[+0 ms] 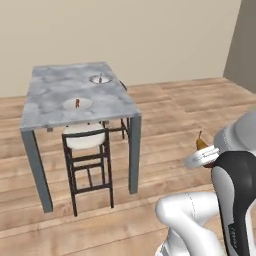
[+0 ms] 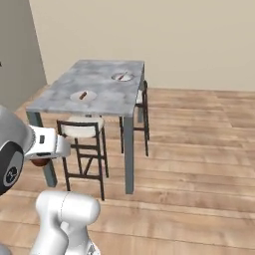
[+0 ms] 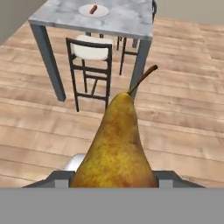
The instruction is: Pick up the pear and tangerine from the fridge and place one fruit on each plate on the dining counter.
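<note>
Pear in transit
Claw (image 3: 114, 186) pinching pear (image 3: 116, 144) (stem up), well apart from worktop (image 3: 127, 22).

White arm folded low — claw (image 3: 114, 181) clamped on the pear (image 3: 116, 146), stem pointing forward

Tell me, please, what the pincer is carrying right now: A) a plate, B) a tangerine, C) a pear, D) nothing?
C: the hand view shows a yellow-brown pear with its stem, gripped in the pincer.
</note>
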Available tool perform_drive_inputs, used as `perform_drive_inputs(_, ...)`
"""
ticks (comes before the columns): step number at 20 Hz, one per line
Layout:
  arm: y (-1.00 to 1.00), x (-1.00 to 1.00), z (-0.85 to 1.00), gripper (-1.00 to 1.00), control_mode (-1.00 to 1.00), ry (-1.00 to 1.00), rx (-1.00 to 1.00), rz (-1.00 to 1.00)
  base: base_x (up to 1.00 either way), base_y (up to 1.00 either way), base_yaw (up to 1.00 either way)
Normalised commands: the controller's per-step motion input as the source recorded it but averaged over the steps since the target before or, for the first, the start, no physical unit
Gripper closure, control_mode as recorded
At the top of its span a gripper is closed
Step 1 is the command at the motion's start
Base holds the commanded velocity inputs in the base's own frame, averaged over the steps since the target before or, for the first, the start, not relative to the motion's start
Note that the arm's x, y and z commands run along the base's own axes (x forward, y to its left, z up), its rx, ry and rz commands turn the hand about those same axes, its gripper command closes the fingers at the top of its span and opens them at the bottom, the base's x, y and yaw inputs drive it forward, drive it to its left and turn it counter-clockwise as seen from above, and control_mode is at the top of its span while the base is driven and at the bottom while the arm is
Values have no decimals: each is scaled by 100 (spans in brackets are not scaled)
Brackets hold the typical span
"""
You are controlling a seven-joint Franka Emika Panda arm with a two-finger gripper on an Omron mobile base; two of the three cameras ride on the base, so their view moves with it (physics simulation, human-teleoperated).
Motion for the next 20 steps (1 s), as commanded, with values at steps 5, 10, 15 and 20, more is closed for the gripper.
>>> perform_drive_inputs(5,0,0,0,100,100,0,0,0,75,-77,34)
perform_drive_inputs(10,0,0,0,100,100,0,0,0,68,-79,34)
perform_drive_inputs(15,0,0,0,100,100,0,0,0,67,-78,35)
perform_drive_inputs(20,0,0,0,100,100,0,0,0,65,-82,33)
